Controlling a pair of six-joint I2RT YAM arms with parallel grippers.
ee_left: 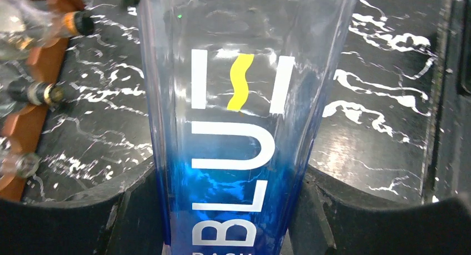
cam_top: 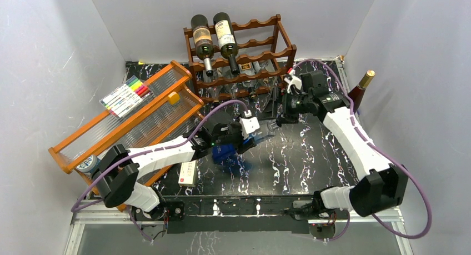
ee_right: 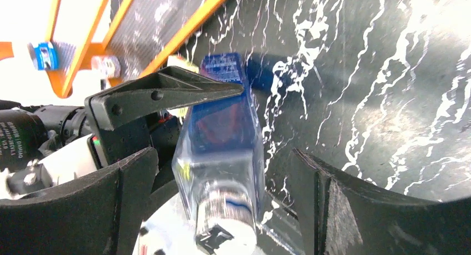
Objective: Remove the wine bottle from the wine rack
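The left pincer [ee_left: 233, 224] is clamped on the blue base end of a square glass bottle [ee_left: 244, 99], one black finger [ee_left: 355, 221] pressed against each side. The bottle's clear upper half, with white letters and a yellow squiggle, juts out ahead of it.

The right pincer [ee_right: 225, 155] faces the bottle's capped neck with its jaws spread wide. One jaw stands on each side of the glass, with a gap on both sides, so it grips nothing.

The bottle is tilted neck up over the black marbled desk [cam_top: 311, 155], in front of the wine rack [cam_top: 261, 44] and clear of it. Two dark wine bottles [cam_top: 214, 35] lie on the rack's top tier at its left end, and clear bottles [cam_top: 244, 71] lie lower down. An orange-framed tray [cam_top: 111, 135] carrying markers [cam_top: 128, 96] stands to the left. A gold-capped bottle [cam_top: 362, 87] stands by the right wall.
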